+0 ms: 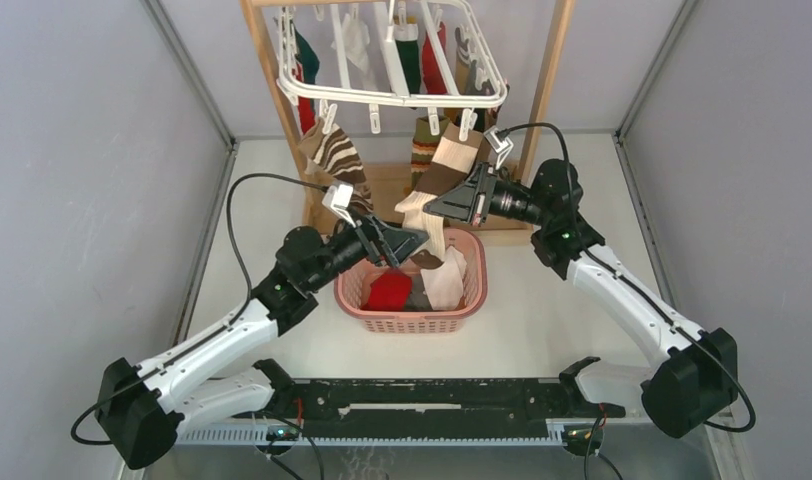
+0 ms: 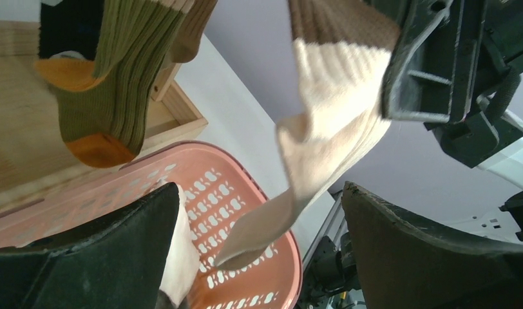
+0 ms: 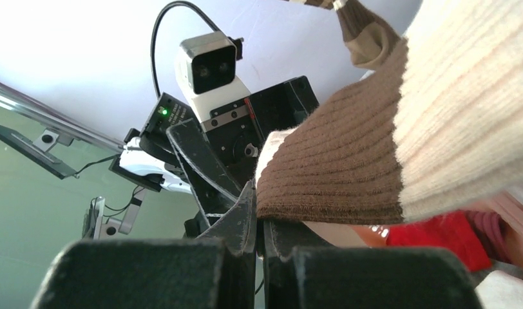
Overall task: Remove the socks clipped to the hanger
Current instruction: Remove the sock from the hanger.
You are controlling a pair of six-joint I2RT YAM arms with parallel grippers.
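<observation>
The white hanger (image 1: 392, 97) hangs at the top with several socks clipped to it. A cream-and-brown sock (image 1: 452, 150) runs from a front clip down toward the basket. My right gripper (image 1: 434, 207) is shut on it, the tips (image 3: 257, 199) pinching the edge of its brown band (image 3: 330, 174). My left gripper (image 1: 407, 243) stands open over the basket. In the left wrist view, the sock's cream part (image 2: 259, 238) dangles between the open left gripper's (image 2: 259, 190) fingers without touching them. A brown-striped sock (image 1: 332, 155) and a green-and-orange sock (image 2: 111, 96) hang clipped nearby.
A pink slotted basket (image 1: 412, 322) sits under both grippers, holding red, white and grey socks. The light wooden rack (image 1: 552, 70) carries the hanger, and its base frame (image 2: 181, 109) lies just behind the basket. Grey walls close in on both sides.
</observation>
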